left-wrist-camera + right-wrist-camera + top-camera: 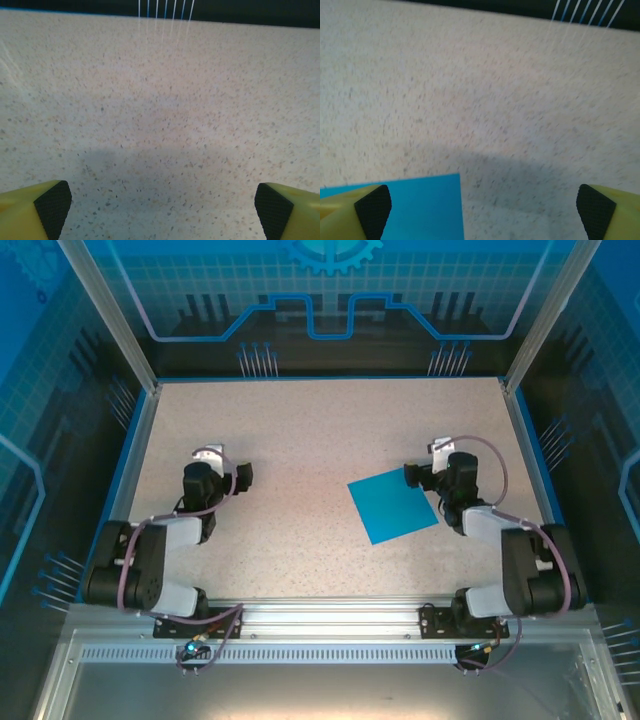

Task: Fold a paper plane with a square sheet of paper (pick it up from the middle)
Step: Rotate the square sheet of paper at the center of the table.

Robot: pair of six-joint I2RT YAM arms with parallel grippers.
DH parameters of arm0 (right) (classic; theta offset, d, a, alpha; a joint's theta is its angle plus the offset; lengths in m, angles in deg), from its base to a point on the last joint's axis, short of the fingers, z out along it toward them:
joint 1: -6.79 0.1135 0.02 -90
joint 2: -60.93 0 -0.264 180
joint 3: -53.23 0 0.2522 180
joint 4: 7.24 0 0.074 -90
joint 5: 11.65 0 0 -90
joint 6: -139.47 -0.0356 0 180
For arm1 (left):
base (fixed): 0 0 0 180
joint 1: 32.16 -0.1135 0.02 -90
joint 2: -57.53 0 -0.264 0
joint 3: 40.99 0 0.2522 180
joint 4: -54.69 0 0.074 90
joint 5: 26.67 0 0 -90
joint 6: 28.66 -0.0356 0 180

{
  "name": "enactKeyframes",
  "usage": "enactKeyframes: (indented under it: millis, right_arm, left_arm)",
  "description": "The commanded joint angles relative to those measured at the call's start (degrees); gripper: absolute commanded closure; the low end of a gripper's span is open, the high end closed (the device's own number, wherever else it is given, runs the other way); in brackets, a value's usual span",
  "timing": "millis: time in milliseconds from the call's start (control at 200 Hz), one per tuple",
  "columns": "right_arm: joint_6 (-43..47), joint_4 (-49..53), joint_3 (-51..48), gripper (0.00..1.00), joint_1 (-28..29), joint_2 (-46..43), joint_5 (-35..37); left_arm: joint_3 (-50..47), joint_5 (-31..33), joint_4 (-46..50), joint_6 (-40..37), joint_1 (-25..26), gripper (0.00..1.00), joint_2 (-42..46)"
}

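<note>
Plainly, in the top external view the square sheet of paper (393,504) lies flat and unfolded on the speckled table (320,430). It sits right of centre, turned like a diamond, with its far-right edge just beside the right gripper (413,476). The left gripper (243,477) is well apart on the left side. The sheet looks thin, light and limp, so it will likely slide on the smooth tabletop and crease at any pinch. A hold near its middle, as the task asks, probably means pressing down and bunching up a small ridge rather than chasing an edge. No mark, label or writing shows on it. The blue backdrop panels (330,300) carry a gear and line pattern but no readable words.

In the left wrist view the yellow fingers (20,217) with black pads (52,207) stand wide over speckled tabletop, holding nothing.

In the right wrist view the fingers are likewise spread wide and empty. A corner of the blue sheet (425,210) lies beside and partly under one pad.
</note>
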Motion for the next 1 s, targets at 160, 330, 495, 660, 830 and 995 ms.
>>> enactKeyframes:
  millis: [160, 330, 495, 660, 830, 995]
  right_arm:
    - [-20.9, 42.4, 15.3, 0.01, -0.6, -12.9, -1.6]
    - [-21.6, 52.0, 19.3, 0.01, -1.1, -10.6, -25.9]
    - [-20.6, 55.8, 19.1, 0.01, 8.2, -9.2, -31.1]
    - [-21.6, 60.6, 18.1, 0.08, 19.5, -4.2, -22.9]
    - [-26.0, 58.0, 15.2, 0.12, 24.9, 1.3, -18.5]
    - [-29.0, 55.5, 13.1, 0.12, 26.4, 3.5, -17.0]
  left_arm:
    - [5.2, -0.4, 26.7, 14.3, -0.8, 0.01, 19.7]
    - [10.7, 2.3, 46.6, 32.8, -1.0, 0.01, 25.9]
    - [10.3, -15.4, 47.4, 33.6, -1.2, 0.02, 27.1]
    - [6.2, -22.7, 44.1, 37.7, 3.5, 0.01, 28.3]
    - [3.7, -19.7, 45.7, 37.3, 11.4, 0.01, 28.5]
    - [0.4, -19.3, 46.1, 37.7, 13.8, 0.01, 30.3]
